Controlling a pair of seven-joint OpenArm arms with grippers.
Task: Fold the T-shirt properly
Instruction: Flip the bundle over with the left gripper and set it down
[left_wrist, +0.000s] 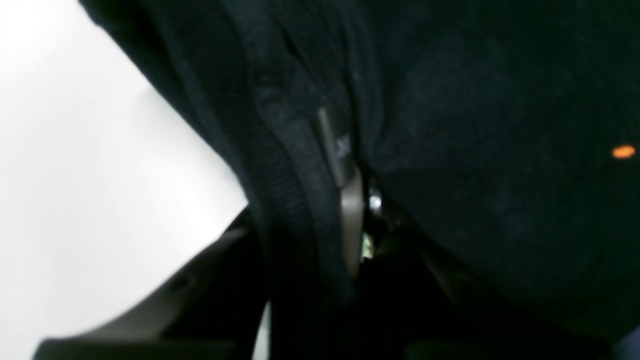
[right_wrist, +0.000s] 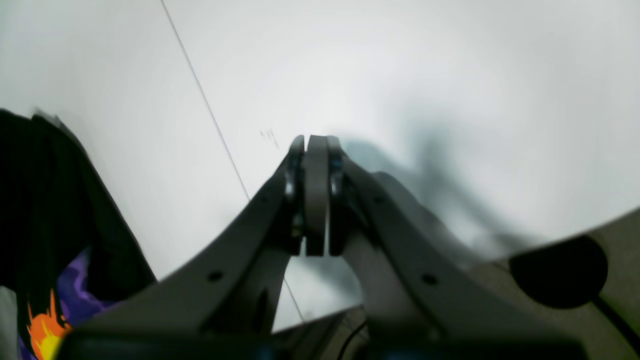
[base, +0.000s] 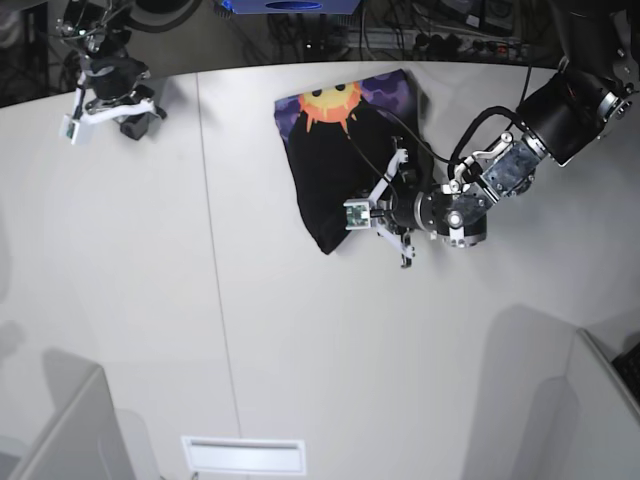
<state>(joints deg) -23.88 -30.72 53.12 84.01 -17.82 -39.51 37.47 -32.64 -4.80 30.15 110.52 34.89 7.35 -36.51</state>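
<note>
With the T-shirt (base: 345, 160) bunched at the desk's (base: 200, 300) far middle, the left gripper (base: 385, 210), seemingly clamped on its dark hem, should drag flat and slow while the right gripper (right_wrist: 315, 145), pressed together, idles.

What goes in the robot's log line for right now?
T-shirt: partly folded | left gripper: shut on T-shirt edge | right gripper: shut, holding nothing | table

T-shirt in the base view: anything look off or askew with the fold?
Yes. The T-shirt lies as a lopsided wedge, skewed to the table edges and tapering to a point at its near end. The left gripper pinches black cloth there. The right gripper is shut, away from it.
</note>
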